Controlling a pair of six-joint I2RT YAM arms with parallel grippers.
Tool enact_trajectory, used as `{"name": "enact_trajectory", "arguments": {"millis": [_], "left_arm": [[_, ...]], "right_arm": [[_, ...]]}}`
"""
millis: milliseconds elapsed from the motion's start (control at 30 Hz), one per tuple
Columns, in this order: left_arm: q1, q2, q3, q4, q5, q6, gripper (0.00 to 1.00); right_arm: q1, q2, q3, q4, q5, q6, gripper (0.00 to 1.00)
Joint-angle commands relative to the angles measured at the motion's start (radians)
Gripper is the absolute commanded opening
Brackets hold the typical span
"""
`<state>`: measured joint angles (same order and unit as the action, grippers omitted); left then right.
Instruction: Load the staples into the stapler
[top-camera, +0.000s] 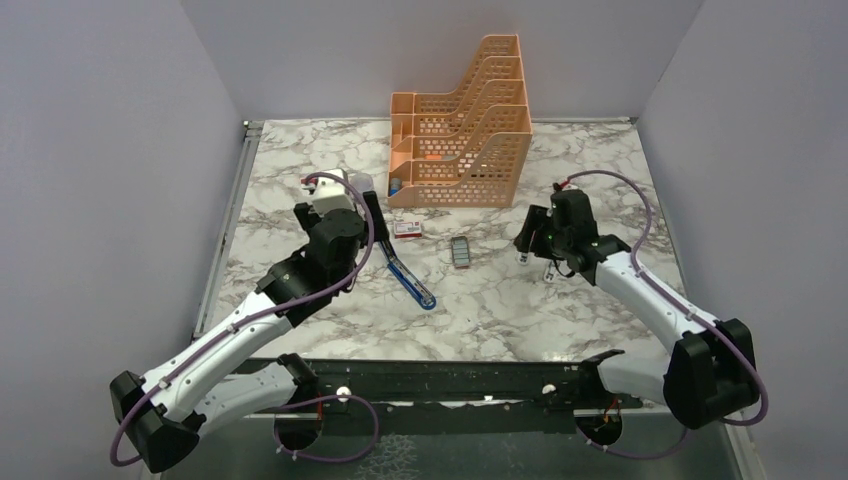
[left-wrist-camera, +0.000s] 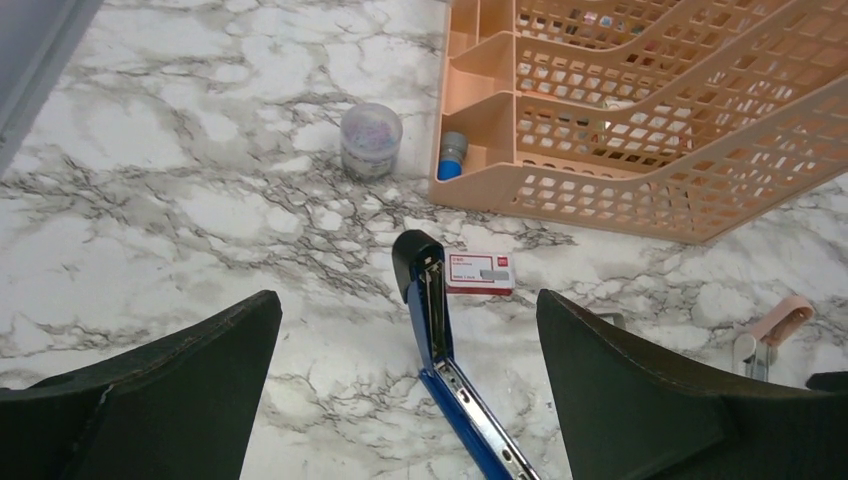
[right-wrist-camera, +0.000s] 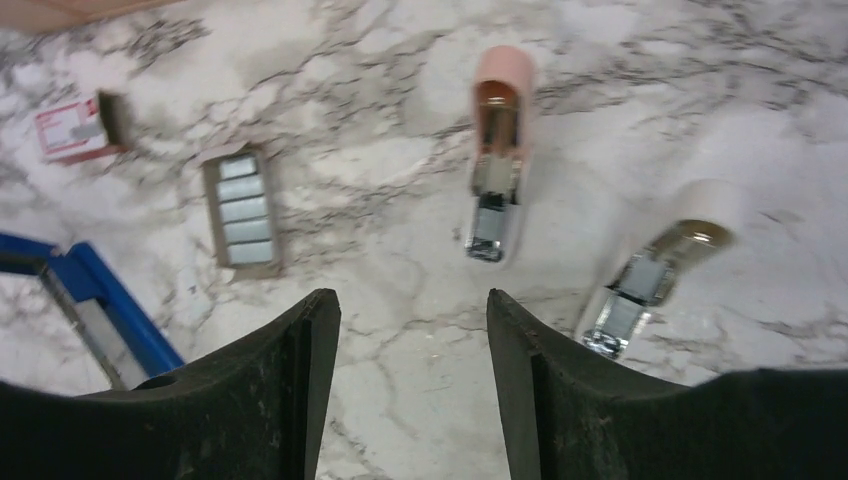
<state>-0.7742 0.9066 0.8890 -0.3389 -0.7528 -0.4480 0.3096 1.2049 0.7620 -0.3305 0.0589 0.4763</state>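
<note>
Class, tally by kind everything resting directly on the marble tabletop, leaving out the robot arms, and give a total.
Desk organiser: 1
Stapler: 1
Staple box: 1
Staple tray: 1
Round jar: 1
Small metal-tipped pieces: 2, pink piece, white piece
Total: 7

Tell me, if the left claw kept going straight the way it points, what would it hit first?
Most likely the blue stapler, which lies open, centred just ahead of the open left gripper. The red-and-white staple box sits a little beyond it. Depth is hard to judge from the wrist view.
</note>
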Motion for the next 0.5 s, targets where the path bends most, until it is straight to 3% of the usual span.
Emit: {"name": "enact_trajectory", "arguments": {"millis": [0, 133, 300, 467], "left_arm": [[0.005, 0.035, 0.002, -0.009, 0.091, -0.084, 0.99], [0.025, 0.077, 0.011, -0.071, 0.124, -0.164, 0.96], [0.041, 0.069, -0.054, -0.125, 0.183, -0.247, 0.79], [0.041, 0.005, -0.164, -0.146, 0.230, -0.328, 0.76]], "right_arm": [[0.112, 0.022, 0.061, 0.096, -0.113, -0.054, 0.63], [0.246, 0.113, 0.152, 0.152, -0.112, -0.101, 0.69], [0.369, 0.269, 0.338, 0.188, -0.127, -0.170, 0.73], [0.432, 0.406, 0.512, 0.203, -0.164, -0.188, 0.75]]}}
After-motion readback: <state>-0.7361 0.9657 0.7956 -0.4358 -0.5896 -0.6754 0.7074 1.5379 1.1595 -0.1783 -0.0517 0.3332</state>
